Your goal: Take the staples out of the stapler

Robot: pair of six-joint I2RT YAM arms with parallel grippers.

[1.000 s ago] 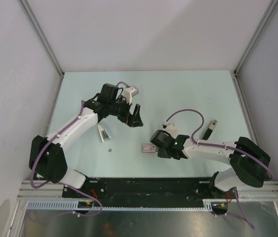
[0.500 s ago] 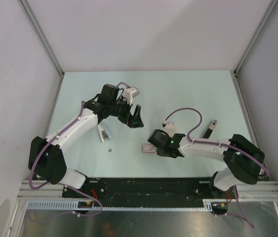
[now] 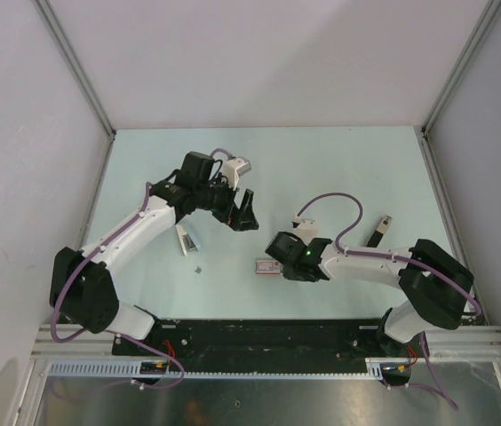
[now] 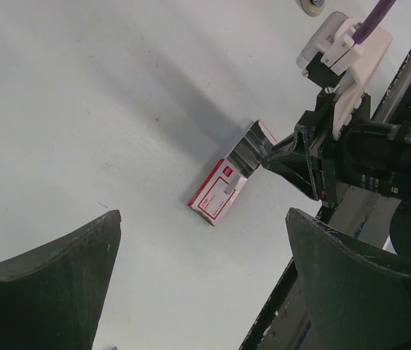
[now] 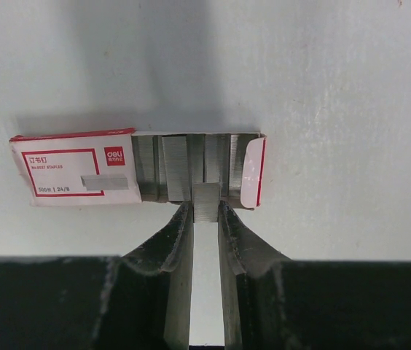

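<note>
At right gripper, fingers nearly closed; short strip of staples pinched between tips. Strip held at 12 o'clock of tips, touching near edge of open staple box; more strips seen in its tray. left gripper spread wide, nothing held, hung above table. Stapler laid at 8 o'clock of left gripper, at 9 o'clock of right gripper and well apart from it.

Staple strip between my right gripper fingers, tip at staple box open tray. Stapler well left of box.
</note>
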